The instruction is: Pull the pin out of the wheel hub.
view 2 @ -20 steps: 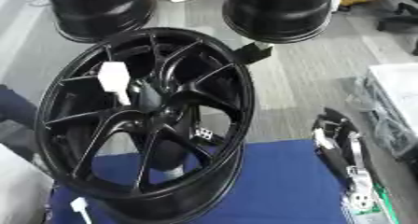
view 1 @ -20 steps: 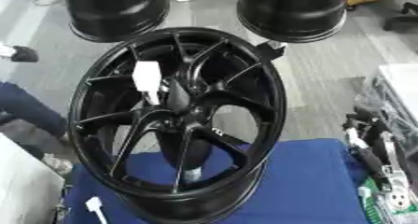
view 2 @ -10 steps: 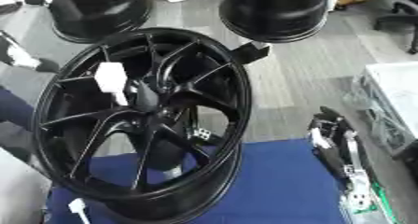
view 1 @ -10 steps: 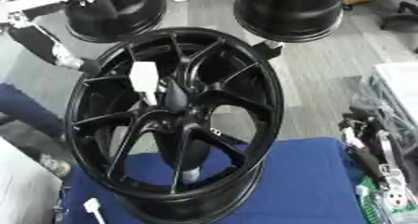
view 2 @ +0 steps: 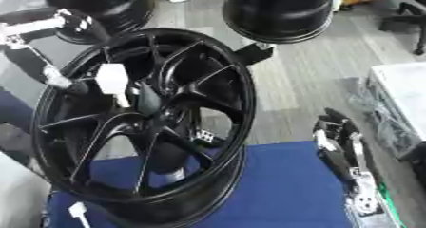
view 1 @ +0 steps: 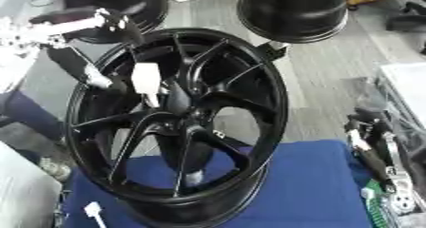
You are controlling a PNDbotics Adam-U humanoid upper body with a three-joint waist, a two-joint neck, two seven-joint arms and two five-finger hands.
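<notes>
Left eye view shows a glossy black spoked wheel hub (view 1: 179, 127) upright on blue desk (view 1: 308, 189) cloth, a white blocky pin (view 1: 146, 80) lodged near its centre. Left hand (view 1: 79, 42), at ten o'clock, blurs; fingers' state cannot be told. Right hand (view 1: 370, 146) rests at four o'clock, fingers relaxed, empty.

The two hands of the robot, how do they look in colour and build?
The left hand, at the upper left, is blurred: black fingers with silver-white parts, on a whitish arm. The right hand, at the lower right, is mostly black with white strips along its fingers. Green wiring can be made out by the right hand.
</notes>
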